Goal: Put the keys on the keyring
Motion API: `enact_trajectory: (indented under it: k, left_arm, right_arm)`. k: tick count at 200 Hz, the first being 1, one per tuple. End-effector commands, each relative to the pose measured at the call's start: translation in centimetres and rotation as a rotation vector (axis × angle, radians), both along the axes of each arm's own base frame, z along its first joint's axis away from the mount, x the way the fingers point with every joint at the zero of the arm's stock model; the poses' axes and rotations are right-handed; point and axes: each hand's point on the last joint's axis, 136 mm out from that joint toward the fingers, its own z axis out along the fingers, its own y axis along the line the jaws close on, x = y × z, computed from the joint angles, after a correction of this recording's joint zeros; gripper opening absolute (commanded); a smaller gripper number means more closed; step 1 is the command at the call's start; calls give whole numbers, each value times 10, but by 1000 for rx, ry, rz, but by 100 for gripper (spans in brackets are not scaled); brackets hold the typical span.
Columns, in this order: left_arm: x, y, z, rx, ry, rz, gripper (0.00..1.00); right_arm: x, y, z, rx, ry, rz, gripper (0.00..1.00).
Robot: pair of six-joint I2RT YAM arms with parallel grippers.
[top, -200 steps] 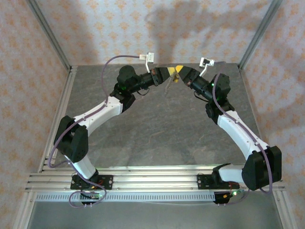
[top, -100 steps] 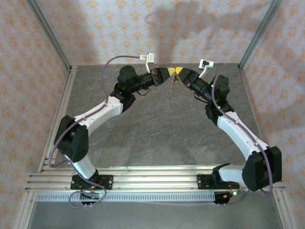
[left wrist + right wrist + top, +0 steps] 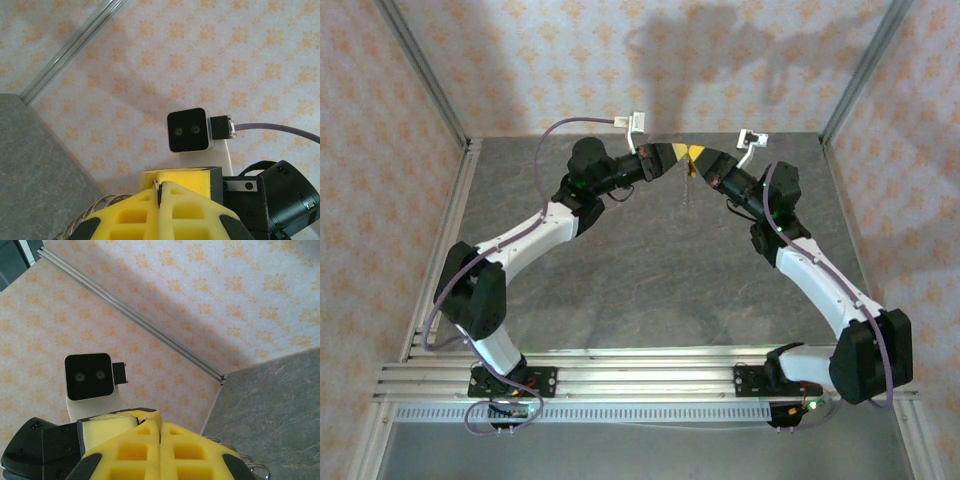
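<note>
Brownish-grey keyring [image 3: 691, 184], long axis vertical

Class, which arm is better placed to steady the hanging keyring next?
Neither clearly: the keyring hangs just below the shut right gripper, and the shut left gripper is about as close to it.

Both arms reach inward over the far part of the grey table [image 3: 650, 290]. The left gripper [image 3: 670, 152] and the right gripper [image 3: 697, 154] meet tip to tip, their yellow fingers almost touching. A thin keyring [image 3: 689, 182] dangles just below the meeting point; which gripper holds it cannot be told. Orange-patterned walls [image 3: 380, 150] enclose the table, and the arms' shadows fall on the back one.
</note>
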Motion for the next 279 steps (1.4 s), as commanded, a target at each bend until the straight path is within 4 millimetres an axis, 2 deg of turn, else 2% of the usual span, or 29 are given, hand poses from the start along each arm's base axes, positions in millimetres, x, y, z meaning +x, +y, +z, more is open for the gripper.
enact_trajectory:
  k: [1,20,59,92,120,153,184,229,261,279]
  left_arm:
    - [-8,1,27,-49,-89,-6,0]
    - [-5,3,24,-31,-76,11,0]
    - [4,20,23,-8,-53,51,35]
    - [14,42,25,0,-44,79,47]
    - [18,56,25,31,-43,83,49]
    - [17,59,24,88,-45,55,50]
    - [16,59,18,167,-44,17,50]
    - [14,59,5,221,-7,-65,50]
    - [10,60,10,248,-15,-111,49]
    - [8,57,6,275,-13,-146,47]
  right_arm:
    - [-14,10,-8,-29,4,62,0]
    - [-14,9,-7,-37,3,57,0]
    - [-13,5,-11,-63,8,62,0]
    - [-8,6,-24,-96,41,79,0]
    - [-2,8,-36,-114,71,96,0]
    - [2,18,-43,-127,87,170,0]
    - [5,27,-43,-140,96,236,0]
    - [5,33,-31,-133,94,321,0]
    - [-2,38,-25,-136,80,383,0]
    - [-1,38,-26,-139,78,387,0]
